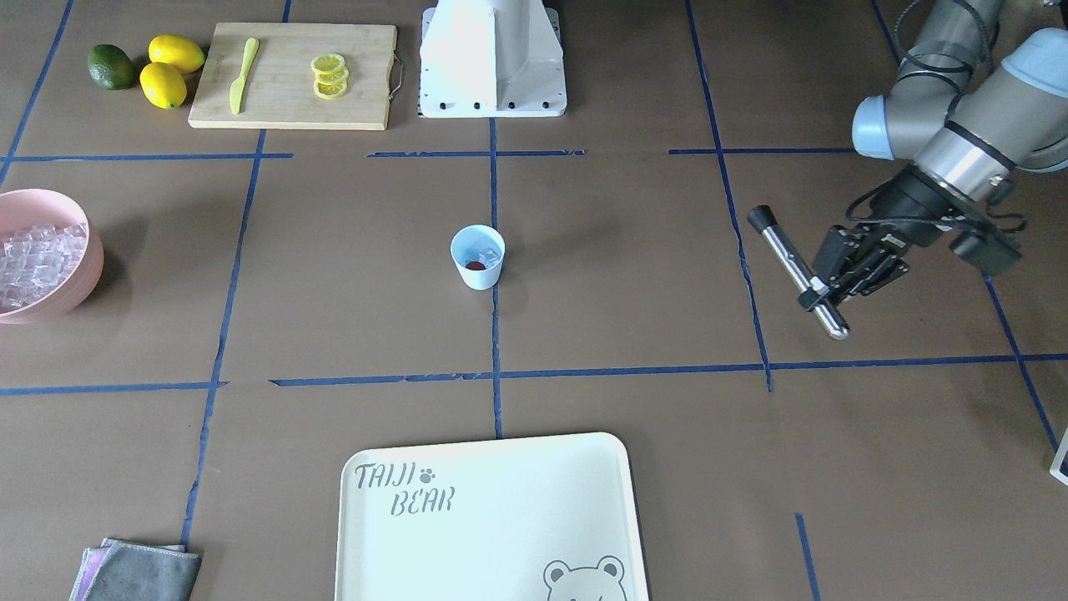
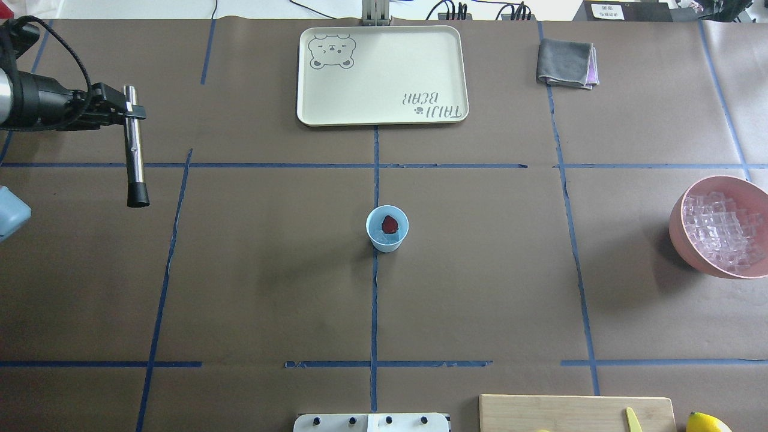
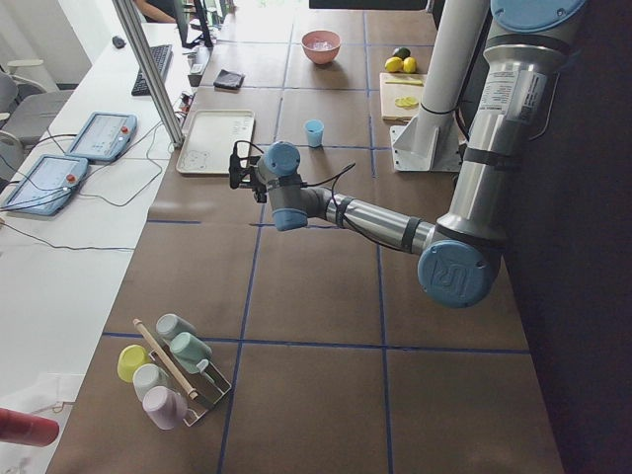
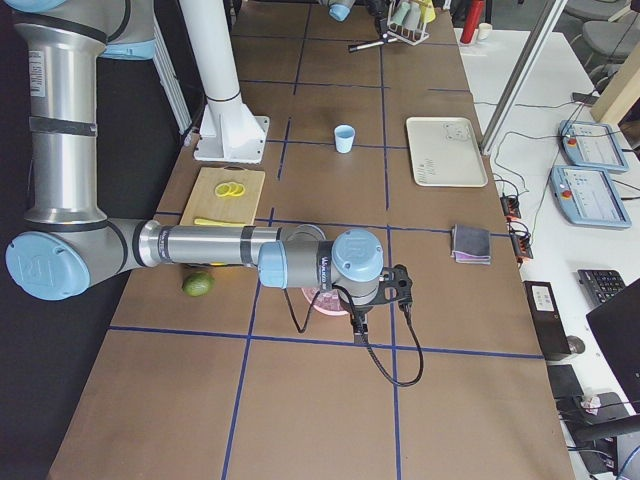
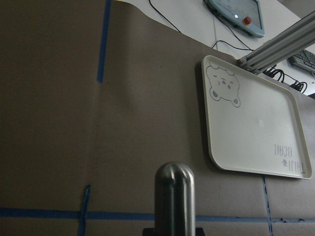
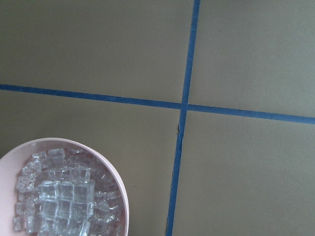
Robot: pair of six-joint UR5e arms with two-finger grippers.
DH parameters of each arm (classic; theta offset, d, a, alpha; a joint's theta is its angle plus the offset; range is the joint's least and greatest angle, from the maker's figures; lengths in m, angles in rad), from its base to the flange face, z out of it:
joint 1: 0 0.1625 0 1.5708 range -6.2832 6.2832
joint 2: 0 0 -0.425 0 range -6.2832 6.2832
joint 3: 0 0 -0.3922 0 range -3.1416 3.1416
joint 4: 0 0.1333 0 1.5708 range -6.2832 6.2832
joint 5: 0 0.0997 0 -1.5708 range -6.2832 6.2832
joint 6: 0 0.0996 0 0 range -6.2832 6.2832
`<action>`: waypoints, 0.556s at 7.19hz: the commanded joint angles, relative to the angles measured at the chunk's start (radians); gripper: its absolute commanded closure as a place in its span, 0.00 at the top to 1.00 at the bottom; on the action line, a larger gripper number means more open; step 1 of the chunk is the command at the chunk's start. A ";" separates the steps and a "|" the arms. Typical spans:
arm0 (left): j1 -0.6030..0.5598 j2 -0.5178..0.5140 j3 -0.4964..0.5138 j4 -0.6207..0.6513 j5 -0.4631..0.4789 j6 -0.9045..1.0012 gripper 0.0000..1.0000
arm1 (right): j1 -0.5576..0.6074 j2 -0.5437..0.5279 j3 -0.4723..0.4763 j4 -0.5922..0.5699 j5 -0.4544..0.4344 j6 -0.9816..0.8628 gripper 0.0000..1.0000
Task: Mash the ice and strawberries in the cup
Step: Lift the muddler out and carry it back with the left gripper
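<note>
while clamping muddler [image 1: 780, 248], left hand [image 1: 813, 290] moves quickly through the air

You have bright, even light from above on the table [image 2: 264, 282] — the cup [image 1: 478, 257] and pink bowl [image 1: 88, 280] throw only soft, faint shadows. The robot base [image 1: 492, 58] and tray [image 1: 501, 534] wash out pale in your front view. Your left wrist view is dimmer, the metal rod [image 5: 174, 196] close and soft, a highlight on its tip.

One cup [image 1: 479, 280], one strawberry [image 2: 390, 224], two lemons [image 1: 176, 53] — one green fruit [image 1: 111, 67], one bowl [image 1: 85, 282], one tray [image 1: 501, 517]
</note>
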 commanded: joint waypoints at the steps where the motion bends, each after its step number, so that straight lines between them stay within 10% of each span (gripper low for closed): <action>1: -0.038 0.116 0.052 0.038 -0.027 0.211 0.00 | -0.002 0.008 -0.002 0.000 -0.003 0.000 0.99; 4: -0.032 0.141 0.109 0.190 0.034 0.511 0.00 | -0.003 0.008 -0.006 0.001 -0.005 -0.003 0.99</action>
